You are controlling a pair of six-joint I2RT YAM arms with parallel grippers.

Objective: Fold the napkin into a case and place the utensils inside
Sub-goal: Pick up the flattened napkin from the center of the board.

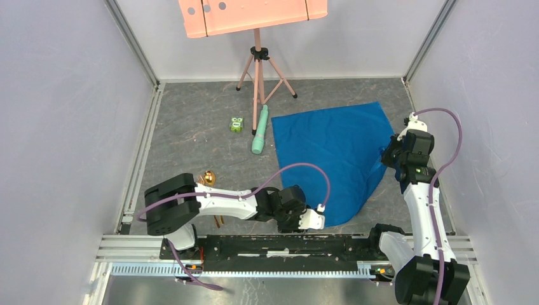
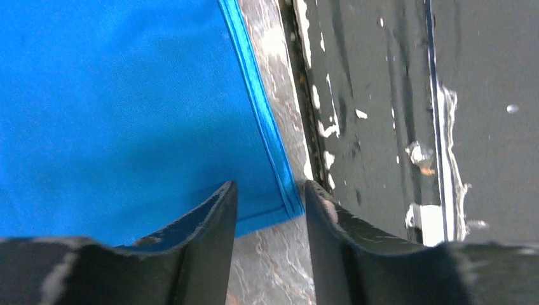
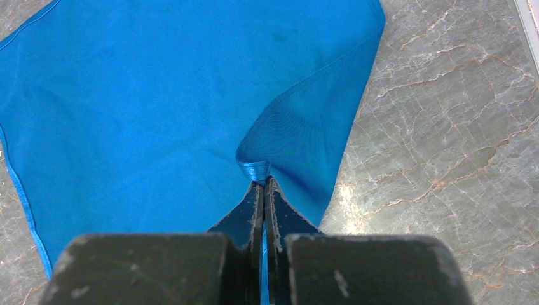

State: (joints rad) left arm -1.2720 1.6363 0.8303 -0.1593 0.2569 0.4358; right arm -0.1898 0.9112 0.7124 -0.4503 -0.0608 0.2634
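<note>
Bright blue cloth napkin (image 1: 330, 159): soft, matt, fine weave; stitched hem slightly shinier. Grey marble-look tabletop (image 1: 191, 127): smooth, low sheen. Thin gold metal utensils (image 1: 208, 178), left of frame: polished, glossy. Pale green tube (image 1: 260, 130), centre: smooth, looks plastic. Left gripper (image 2: 270, 187) fingers (image 2: 203, 241): black, matt, edges rough and chipped. Black base plate (image 2: 381, 95), right of the left wrist view: matt, scratched, white flecks. Bottom rail (image 1: 254, 270): bare ribbed metal.
</note>
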